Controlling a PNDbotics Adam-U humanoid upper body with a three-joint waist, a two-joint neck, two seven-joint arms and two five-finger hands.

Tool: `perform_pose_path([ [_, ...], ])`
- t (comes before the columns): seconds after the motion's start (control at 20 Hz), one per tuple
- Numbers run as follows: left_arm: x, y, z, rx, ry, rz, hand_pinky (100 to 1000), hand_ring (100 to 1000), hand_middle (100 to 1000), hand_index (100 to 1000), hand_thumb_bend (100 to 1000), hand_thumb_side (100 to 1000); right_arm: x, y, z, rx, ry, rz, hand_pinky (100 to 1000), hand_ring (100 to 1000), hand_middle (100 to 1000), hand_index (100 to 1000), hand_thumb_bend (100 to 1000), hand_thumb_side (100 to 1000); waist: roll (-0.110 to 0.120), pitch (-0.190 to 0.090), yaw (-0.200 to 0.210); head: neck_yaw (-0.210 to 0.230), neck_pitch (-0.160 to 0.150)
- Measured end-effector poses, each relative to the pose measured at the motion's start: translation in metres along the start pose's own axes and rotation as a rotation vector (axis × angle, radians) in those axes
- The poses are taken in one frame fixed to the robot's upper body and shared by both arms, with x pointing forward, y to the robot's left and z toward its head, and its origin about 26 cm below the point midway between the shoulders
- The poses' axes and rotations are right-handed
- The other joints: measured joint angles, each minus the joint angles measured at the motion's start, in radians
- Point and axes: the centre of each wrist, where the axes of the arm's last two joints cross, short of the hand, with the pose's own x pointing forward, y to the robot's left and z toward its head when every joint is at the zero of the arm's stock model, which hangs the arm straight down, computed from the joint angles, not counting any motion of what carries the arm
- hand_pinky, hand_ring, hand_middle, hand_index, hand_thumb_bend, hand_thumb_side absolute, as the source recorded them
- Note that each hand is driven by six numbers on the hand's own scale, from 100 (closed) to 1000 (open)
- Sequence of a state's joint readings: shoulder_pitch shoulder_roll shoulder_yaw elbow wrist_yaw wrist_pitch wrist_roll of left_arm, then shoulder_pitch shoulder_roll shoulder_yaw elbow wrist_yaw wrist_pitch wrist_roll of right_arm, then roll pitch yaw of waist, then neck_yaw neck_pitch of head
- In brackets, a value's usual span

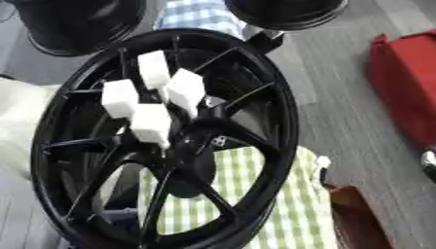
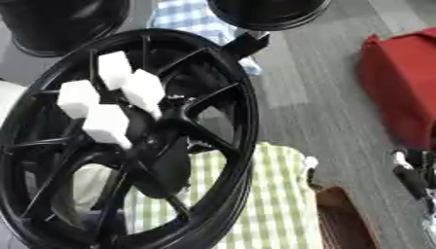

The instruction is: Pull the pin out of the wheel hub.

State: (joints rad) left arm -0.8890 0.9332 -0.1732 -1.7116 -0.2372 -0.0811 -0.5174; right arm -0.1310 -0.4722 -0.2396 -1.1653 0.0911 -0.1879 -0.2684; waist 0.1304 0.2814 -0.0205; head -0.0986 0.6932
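A black spoked wheel hub stands tilted and fills the left and middle of both views. Several white, blocky pins stick out of its centre in a cluster, their ends pointing up toward me. Nothing touches the pins. At the right edge, part of my right hand shows, black and silver, low beside the wheel and well apart from the pins. My left hand shows in no view.
A green checked cloth lies under the wheel. Two more black wheels stand at the back, with a blue checked cloth between them. A red object sits at the right, a brown one at lower right.
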Motion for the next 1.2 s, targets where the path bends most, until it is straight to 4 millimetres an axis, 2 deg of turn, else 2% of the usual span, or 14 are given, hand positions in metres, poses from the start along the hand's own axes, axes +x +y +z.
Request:
perform_pose_path([
  [0.25, 0.010, -0.001, -0.013, -0.217, -0.070, -0.013, 776, 709, 640, 779, 565, 585, 0.000, -0.003, -0.001, 0.000, -0.005, 0.014, 641, 638, 541, 690, 100, 517, 0.007, -0.002, 0.000, -0.001, 0.000],
  [0.55, 0.019, -0.003, -0.029, -0.366, -0.117, 0.011, 785, 728, 661, 799, 574, 599, 0.000, -0.003, -0.001, 0.004, -0.005, 0.021, 641, 637, 541, 690, 100, 517, 0.011, -0.004, -0.004, -0.001, 0.000],
  [0.7, 0.021, -0.007, -0.032, -0.405, -0.124, 0.037, 801, 756, 693, 830, 610, 601, 0.001, -0.003, -0.001, 0.006, -0.005, 0.022, 641, 637, 541, 690, 100, 517, 0.015, -0.004, -0.006, -0.001, 0.000],
  [0.9, 0.022, -0.015, -0.029, -0.436, -0.109, 0.097, 815, 776, 715, 853, 701, 564, 0.001, -0.003, -0.001, 0.007, -0.006, 0.023, 641, 637, 541, 690, 100, 517, 0.016, -0.004, -0.009, -0.007, 0.000],
  [1.05, 0.019, -0.021, -0.025, -0.463, -0.051, 0.156, 827, 785, 721, 849, 790, 524, 0.001, -0.003, -0.002, 0.008, -0.007, 0.025, 640, 637, 541, 690, 100, 517, 0.016, -0.004, -0.012, -0.012, 0.000],
  [1.2, 0.014, -0.031, -0.025, -0.499, 0.023, 0.199, 836, 791, 715, 842, 841, 505, 0.001, -0.002, -0.002, 0.011, -0.008, 0.028, 640, 637, 541, 690, 100, 518, 0.016, -0.004, -0.017, -0.015, 0.000],
])
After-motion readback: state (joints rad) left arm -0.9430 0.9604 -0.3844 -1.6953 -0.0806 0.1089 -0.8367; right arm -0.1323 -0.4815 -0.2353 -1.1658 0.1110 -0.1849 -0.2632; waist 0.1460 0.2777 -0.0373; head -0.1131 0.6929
